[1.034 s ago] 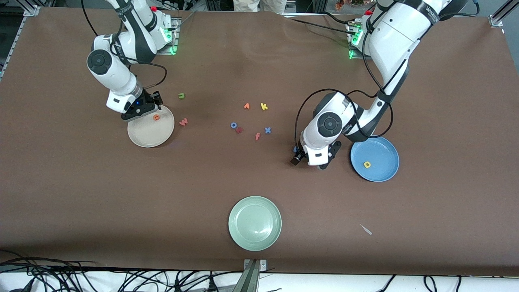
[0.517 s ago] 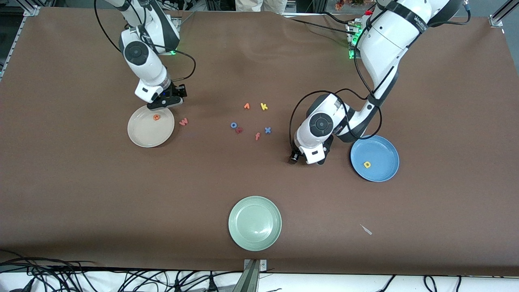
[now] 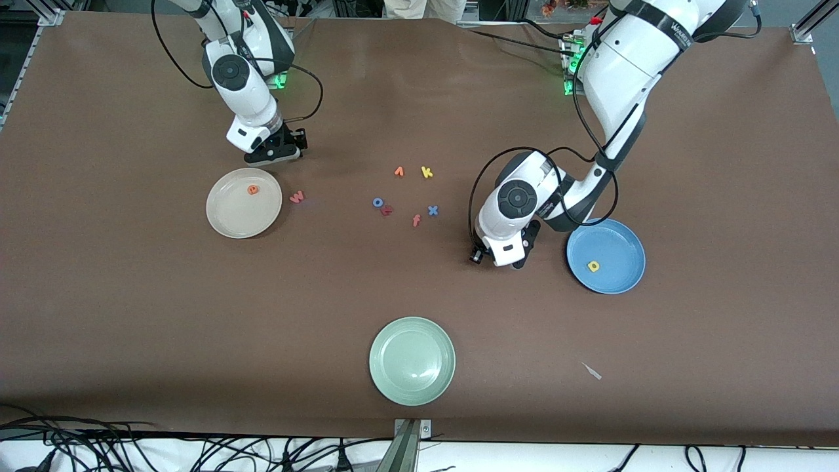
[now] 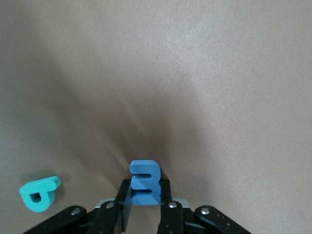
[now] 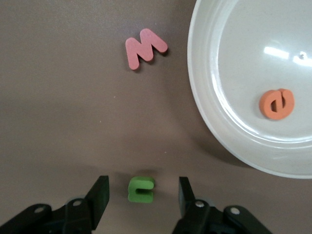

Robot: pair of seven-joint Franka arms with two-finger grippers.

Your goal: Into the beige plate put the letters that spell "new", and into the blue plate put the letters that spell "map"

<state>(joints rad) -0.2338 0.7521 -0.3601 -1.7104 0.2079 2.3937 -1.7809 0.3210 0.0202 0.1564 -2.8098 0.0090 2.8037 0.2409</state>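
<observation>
Teal letter (image 4: 40, 194) beside gripped blue m (image 4: 145, 183)

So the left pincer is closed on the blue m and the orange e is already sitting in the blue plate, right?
Not quite. The orange e lies in the beige plate, as the front view shows; the blue plate holds a yellow letter. The left pincer is indeed closed on the blue m.

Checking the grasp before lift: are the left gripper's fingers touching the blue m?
Touching. The left wrist view shows the left gripper with its fingers pressed against both sides of the blue m.
</observation>
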